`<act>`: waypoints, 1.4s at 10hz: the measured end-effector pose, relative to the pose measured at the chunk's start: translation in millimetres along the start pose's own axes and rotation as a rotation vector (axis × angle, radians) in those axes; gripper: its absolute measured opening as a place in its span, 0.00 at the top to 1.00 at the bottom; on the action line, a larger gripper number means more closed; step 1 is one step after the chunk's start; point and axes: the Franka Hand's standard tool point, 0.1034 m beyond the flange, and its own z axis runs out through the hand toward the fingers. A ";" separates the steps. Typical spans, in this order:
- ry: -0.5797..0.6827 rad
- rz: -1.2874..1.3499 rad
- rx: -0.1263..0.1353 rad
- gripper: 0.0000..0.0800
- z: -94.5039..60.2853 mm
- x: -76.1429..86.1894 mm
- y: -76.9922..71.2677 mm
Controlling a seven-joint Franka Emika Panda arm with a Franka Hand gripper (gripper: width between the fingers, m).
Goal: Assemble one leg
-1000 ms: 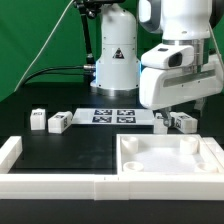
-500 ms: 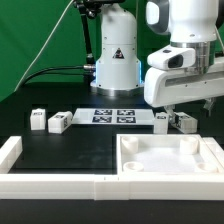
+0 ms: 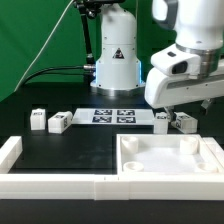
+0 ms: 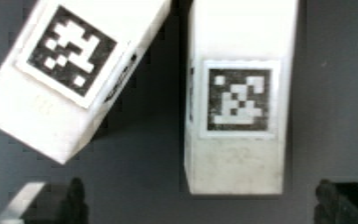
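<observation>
Hovering above the black table (image 3: 70,150) at the exterior view's right, just past the marker board (image 3: 112,116). Looking straight down with the gripper (image 4: 197,203) spread wide and pinching nothing, dark fingertips (image 4: 51,203) well apart. Lined up over the leg (image 4: 238,105), flat on the table, tag facing up, sitting between those tips without touching them. Just beside it, a narrow gap away, a tilted leg (image 4: 69,80), tag up too. Over at the exterior view's left, a spare leg (image 3: 37,119) and, close by, a second spare leg (image 3: 58,122). Nearest the camera, a big white tray (image 3: 170,165) with pockets and a low white rail (image 3: 50,186).
</observation>
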 end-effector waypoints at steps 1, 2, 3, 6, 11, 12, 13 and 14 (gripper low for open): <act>-0.121 -0.001 -0.002 0.19 4.8 -11.6 -6.1; -0.230 -0.009 0.004 0.19 5.9 -14.6 -10.0; -0.284 -0.014 0.009 0.19 9.5 -11.8 -12.5; -0.601 -0.045 0.010 0.19 21.6 -26.1 -21.0; -0.678 -0.065 0.007 0.19 38.5 -30.9 -21.4; -0.677 -0.067 0.008 0.19 38.7 -30.9 -21.1; -0.676 -0.064 0.009 0.19 38.8 -30.8 -20.3; -0.676 -0.064 0.009 0.31 38.8 -30.8 -20.1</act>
